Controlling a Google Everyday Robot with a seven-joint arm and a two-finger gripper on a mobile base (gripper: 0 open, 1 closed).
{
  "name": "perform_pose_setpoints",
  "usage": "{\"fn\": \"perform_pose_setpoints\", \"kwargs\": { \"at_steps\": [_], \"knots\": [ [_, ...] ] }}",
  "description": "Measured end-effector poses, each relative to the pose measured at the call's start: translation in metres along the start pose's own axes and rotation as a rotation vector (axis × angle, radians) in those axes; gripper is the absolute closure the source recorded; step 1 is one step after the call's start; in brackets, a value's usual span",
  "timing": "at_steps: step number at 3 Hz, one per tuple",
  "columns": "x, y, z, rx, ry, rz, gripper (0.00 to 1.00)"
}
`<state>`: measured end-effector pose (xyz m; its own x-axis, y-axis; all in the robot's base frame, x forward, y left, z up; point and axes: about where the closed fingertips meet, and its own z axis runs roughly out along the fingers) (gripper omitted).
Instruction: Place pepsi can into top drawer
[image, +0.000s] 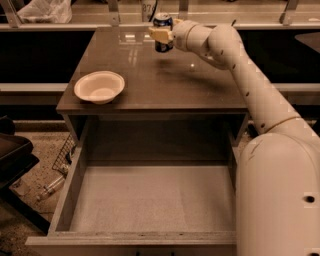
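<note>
The pepsi can (163, 33) is dark blue with a silver rim. My gripper (163, 35) is shut on it and holds it upright above the far part of the glossy brown cabinet top (150, 82). The can is clear of the surface; its faint shadow lies below it. The top drawer (150, 200) is pulled fully open at the front, wide and shallow with a pale flat bottom and nothing in it. My white arm reaches in from the right.
A white bowl (99, 87) sits on the left of the cabinet top. A rail with posts runs behind the cabinet. A dark chair or cart (12, 160) and a wire rack (62, 155) stand on the floor at the left.
</note>
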<state>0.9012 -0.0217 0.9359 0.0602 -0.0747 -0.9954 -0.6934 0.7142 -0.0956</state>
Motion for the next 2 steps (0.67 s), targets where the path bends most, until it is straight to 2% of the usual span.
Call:
{"fn": "perform_pose_setpoints", "kwargs": {
  "at_steps": [1,2],
  "knots": [
    [-0.048,-0.007,-0.04,0.041,-0.047,-0.043,1.0],
    [-0.084,0.003,-0.125,0.126,-0.063,-0.064,1.0]
  ]
}}
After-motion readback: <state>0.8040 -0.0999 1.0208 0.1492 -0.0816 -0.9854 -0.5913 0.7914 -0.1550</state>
